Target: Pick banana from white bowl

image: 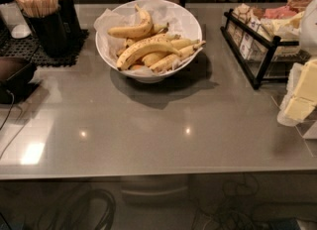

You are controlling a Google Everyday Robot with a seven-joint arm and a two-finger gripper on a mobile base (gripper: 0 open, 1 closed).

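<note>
The long, gently curved yellow banana with brown speckles (144,49) is found lying uppermost on the heap in the large, round, glossy white bowl (194,22). The bowl is lined with crinkled white paper and set toward the back of the grey countertop (148,125). Being on top, the banana is judged free to be lifted, though a smoother, more curved yellow banana (132,29) is laid just behind it. The gripper's state cannot be told from the camera view.

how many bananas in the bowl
5 visible in the white bowl: smooth one at back, speckled banana across the middle, three paler ones to its right. More may be hidden. Gripper state cannot be told.
</note>
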